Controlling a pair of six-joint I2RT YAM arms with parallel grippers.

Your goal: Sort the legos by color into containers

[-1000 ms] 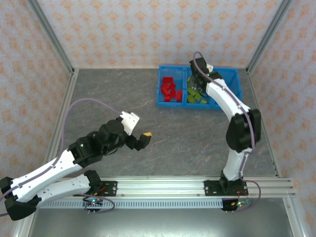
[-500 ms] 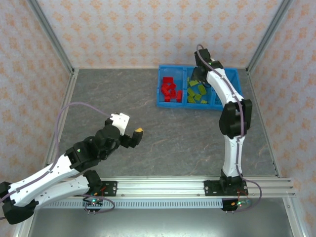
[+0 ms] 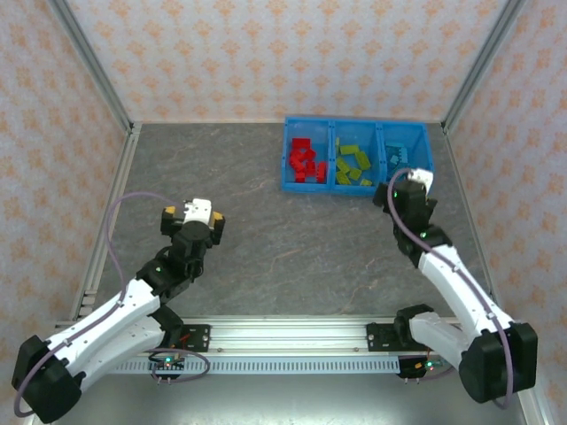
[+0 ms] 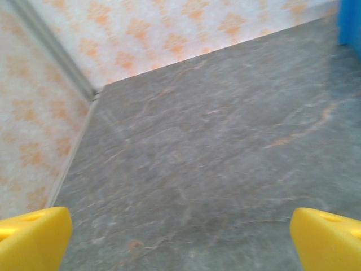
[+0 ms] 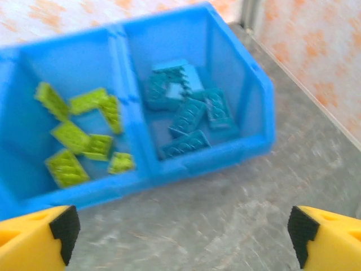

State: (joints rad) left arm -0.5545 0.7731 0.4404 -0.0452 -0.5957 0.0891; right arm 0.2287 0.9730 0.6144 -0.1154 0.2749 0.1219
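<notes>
1. State of tooling. My left gripper (image 4: 180, 240) has its yellow fingertips (image 4: 34, 237) set wide apart over the bare grey table (image 3: 292, 239), with nothing between them. My right gripper (image 5: 183, 234) is likewise spread and empty, just in front of the bin's near wall.

2. Location of work. Every lego I can see lies inside the blue bin (image 3: 332, 187) at the far side of the table. Red bricks (image 3: 304, 162) are in the left compartment, yellow-green bricks (image 5: 70, 135) in the middle and light blue bricks (image 5: 189, 113) in the right.

3. Step in hand (my judgement). Sorting looks finished, so what remains is a check and a clean stand-off. Hold both jaws spread, keep the right fingers clear of the bin's rim so the bin is not nudged, and inspect each compartment for a stray colour. I see none.

4. Orientation. The bin's long axis runs left to right, parallel to the far wall, with its open side up. Its three compartments stand in one row along that axis. The bricks inside share no common heading; several lie tilted (studs mostly upward).
</notes>
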